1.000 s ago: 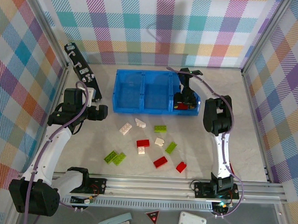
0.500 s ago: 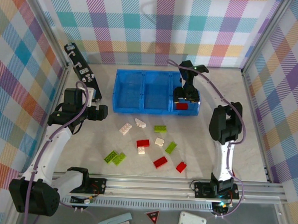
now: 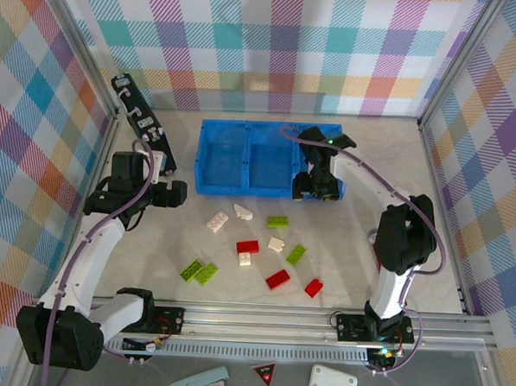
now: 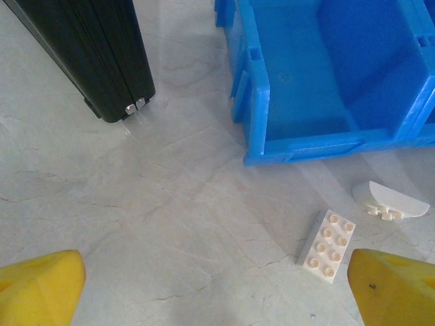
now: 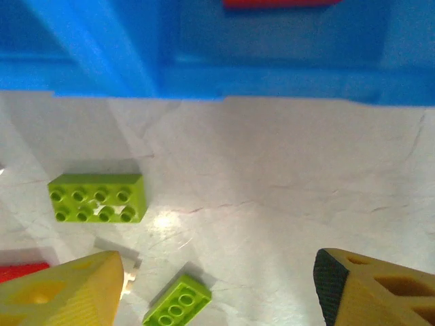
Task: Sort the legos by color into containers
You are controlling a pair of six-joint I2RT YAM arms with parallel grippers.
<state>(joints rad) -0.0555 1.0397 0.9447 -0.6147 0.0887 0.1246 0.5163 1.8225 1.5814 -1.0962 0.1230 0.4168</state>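
Lying loose on the pale stone-patterned tabletop (image 3: 342, 241), small studded plastic bricks (image 3: 247, 247) in red, lime green and cream-white spread just before the translucent blue plastic tray (image 3: 243, 149), whose right compartment holds a red piece (image 5: 282, 3). The right gripper (image 3: 317, 186) hangs over the tray's near wall, fingers apart and empty. The left gripper (image 3: 176, 195), left of the tray, is spread wide, also empty.

Top camera high, looking down and forward, wrist cameras close over table (image 4: 170, 204) — all share blue tray (image 3: 241, 189)
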